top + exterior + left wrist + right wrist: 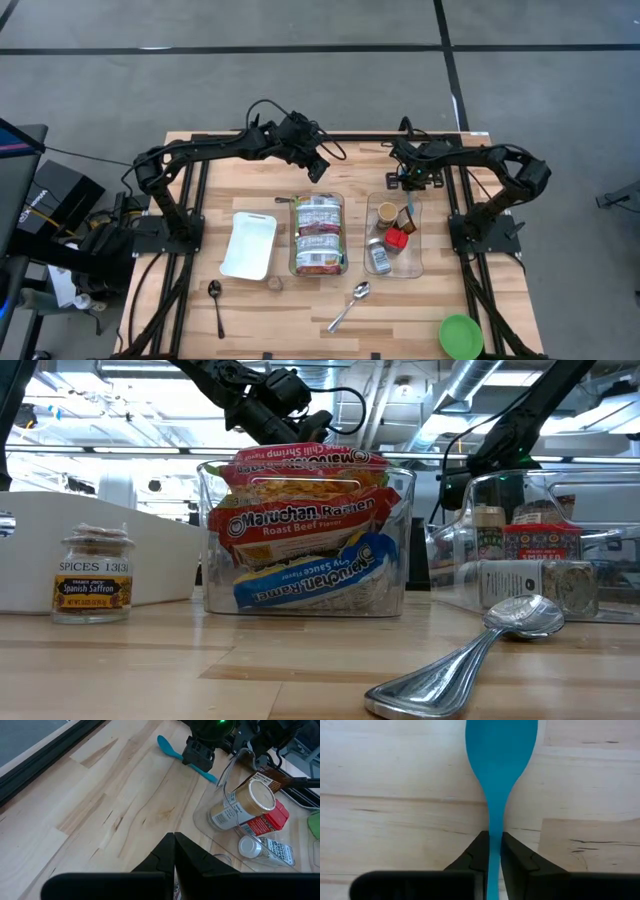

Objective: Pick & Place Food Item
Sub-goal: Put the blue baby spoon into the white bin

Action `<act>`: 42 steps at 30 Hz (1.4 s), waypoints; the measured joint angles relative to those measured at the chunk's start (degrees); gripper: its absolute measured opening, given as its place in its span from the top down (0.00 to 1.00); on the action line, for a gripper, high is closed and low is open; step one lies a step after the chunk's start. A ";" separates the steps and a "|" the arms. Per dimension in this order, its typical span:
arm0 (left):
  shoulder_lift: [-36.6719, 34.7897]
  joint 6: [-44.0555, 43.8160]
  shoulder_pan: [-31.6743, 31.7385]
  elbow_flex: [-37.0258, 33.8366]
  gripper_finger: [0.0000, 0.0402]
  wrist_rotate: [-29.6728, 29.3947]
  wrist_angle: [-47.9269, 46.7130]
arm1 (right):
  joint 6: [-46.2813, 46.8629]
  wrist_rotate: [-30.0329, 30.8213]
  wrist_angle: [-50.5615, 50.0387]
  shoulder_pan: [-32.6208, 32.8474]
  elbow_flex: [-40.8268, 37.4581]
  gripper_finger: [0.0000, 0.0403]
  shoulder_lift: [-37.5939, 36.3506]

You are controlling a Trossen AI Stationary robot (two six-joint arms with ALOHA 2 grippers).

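We note the right gripper (491, 851) low at the far side of the table (250, 330), just beyond the far edge of the right clear bin (415, 262). Its 2 fingers are clenched on the thin handle of a blue spoon (501, 755), which lies flat on the wood with its bowl pointing away from the wrist. From the left wrist we see the same spoon (172, 751) running under that gripper (199, 756).

The left gripper (174, 851) hangs above the far end of the middle bin (341, 200), fingers pressed together and grasping nothing.

The middle bin holds 3 ramen packets (305, 520), stacked and leaning. The right bin holds a tan-lidded jar (240, 806), a red box (267, 820) and a small bottle (261, 849) lying down.

Elsewhere: a white tray (249, 244) left of the ramen bin, a saffron jar (93, 574) near it, a dark spoon (217, 305), a metal spoon (350, 305) and a green lid (461, 336) along the near edge.
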 joint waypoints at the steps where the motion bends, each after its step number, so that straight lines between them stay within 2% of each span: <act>1: 0.00 0.00 0.00 0.00 1.00 0.00 0.01 | -0.02 -0.01 0.02 0.00 0.00 0.93 0.00; 5: 0.00 0.00 -0.02 0.00 1.00 0.00 0.03 | -0.26 0.07 0.10 0.00 -0.05 0.97 -0.69; 12: 0.00 0.00 0.00 0.00 1.00 0.00 0.06 | -0.92 1.66 1.29 -0.56 -0.07 0.97 -6.07; 25: 0.00 -0.01 0.00 0.00 1.00 0.00 0.08 | -1.57 5.85 1.03 -0.54 0.02 0.97 -22.45; 34: 0.02 -0.01 -0.56 0.00 1.00 0.04 1.87 | -3.26 6.07 4.35 1.42 0.09 0.97 -33.97; 42: 0.02 -0.02 -2.74 0.00 1.00 5.14 9.74 | -6.16 6.05 10.29 4.38 0.11 0.97 -40.40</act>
